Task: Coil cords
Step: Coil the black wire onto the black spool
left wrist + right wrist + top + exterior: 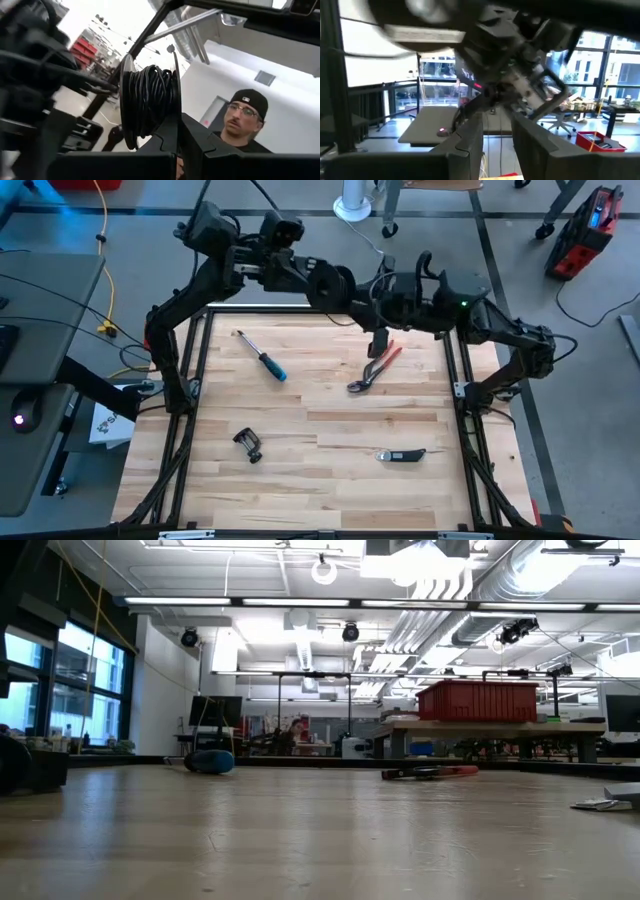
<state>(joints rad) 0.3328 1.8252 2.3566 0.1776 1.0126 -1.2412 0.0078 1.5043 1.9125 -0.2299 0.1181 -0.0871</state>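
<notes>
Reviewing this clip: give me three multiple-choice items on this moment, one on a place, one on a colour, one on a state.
1. In the high view, where do the red pliers lie on the table?
A. upper right part
B. lower left corner
C. on the floor beside it

2. What colour is the screwdriver handle?
A. yellow
B. blue
C. green

3. What state is the reel in?
A. lying bare on the table
B. clamped in the left gripper, with cord wound on it
C. resting on the pliers

Answers:
1 A: the pliers lie under the arms, right of centre.
2 B: the grip end is blue in the high view.
3 B: the left wrist view shows the fingers closed on the wound reel, with the room behind it.
</notes>
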